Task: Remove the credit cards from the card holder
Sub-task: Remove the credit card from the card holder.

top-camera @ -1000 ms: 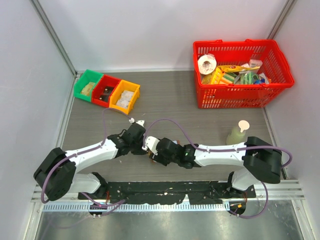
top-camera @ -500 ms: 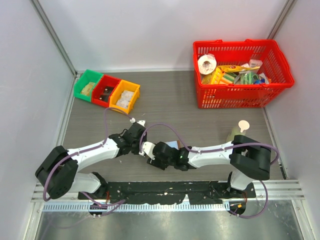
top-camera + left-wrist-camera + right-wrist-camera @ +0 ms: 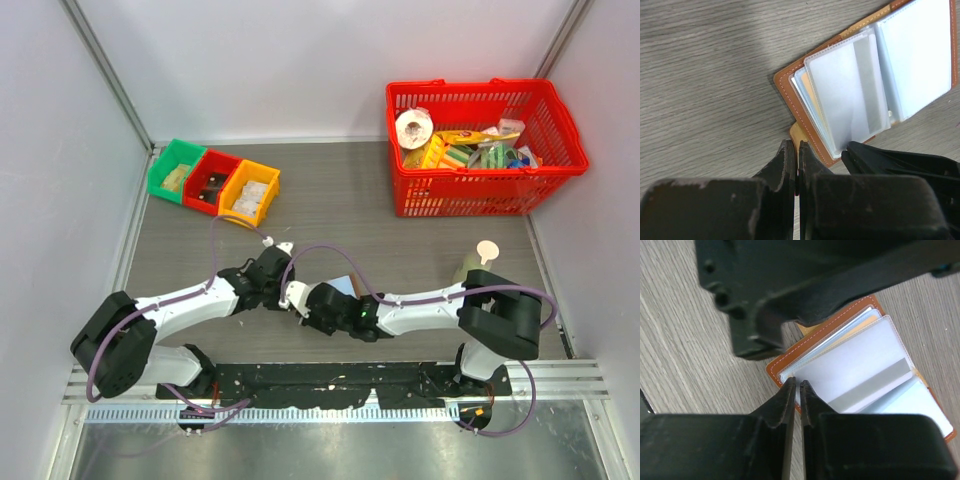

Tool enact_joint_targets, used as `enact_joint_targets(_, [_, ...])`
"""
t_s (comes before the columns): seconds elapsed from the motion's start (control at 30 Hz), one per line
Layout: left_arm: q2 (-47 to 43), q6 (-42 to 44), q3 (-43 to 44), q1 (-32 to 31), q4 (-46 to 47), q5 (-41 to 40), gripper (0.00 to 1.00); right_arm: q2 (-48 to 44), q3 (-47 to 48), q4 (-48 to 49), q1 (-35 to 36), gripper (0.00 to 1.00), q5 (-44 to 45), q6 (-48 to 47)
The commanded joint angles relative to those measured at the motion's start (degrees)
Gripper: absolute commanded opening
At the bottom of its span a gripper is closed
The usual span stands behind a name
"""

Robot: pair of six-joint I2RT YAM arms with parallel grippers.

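The card holder [image 3: 785, 87] lies open on the table, brown with stitched edges and clear sleeves; from above only a pale blue patch of the card holder [image 3: 343, 285] shows between the two arms. My left gripper [image 3: 798, 146] is shut on the tan flap at its near edge. My right gripper [image 3: 796, 385] has its jaws nearly together on the corner of the top credit card [image 3: 855, 365], a pale sheet with a grey stripe. The same credit card [image 3: 840, 95] shows in the left wrist view. In the top view the left gripper [image 3: 280, 290] and the right gripper [image 3: 312, 305] meet at the holder.
A red basket [image 3: 470, 195] full of groceries stands at the back right. Green [image 3: 175, 170], red [image 3: 210, 180] and yellow [image 3: 250, 192] bins sit at the back left. A pale green bottle [image 3: 470, 268] stands beside the right arm.
My right gripper has come down at the holder and its jaws have gone from wide apart to nearly together on the top card's corner. The left gripper has stayed shut in place.
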Motion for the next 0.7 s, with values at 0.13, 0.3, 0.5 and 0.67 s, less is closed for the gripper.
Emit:
enact_joint_targets(0.13, [-0.2,2.0,0.0,-0.2,0.8,2.4,0.00,-3.4,-1.1,3.8,-2.8,0.01,0.8,4.1])
enact_joint_targets(0.3, [-0.2,1.9,0.0,-0.2,0.6,2.6,0.00,-3.4,-1.5,3.4,-3.3,0.01,3.1,5.5])
enact_joint_targets(0.5, [-0.3,0.6,-0.5,-0.2,0.6,1.9,0.00,-4.5,-1.9,4.0,-4.6,0.01,6.2,9.5])
enact_joint_targets(0.67, [-3.6,-3.6,-2.2,-0.2,1.3,-3.1,0.25,-6.5,-1.7,3.9,-5.2,0.14,6.7,11.9])
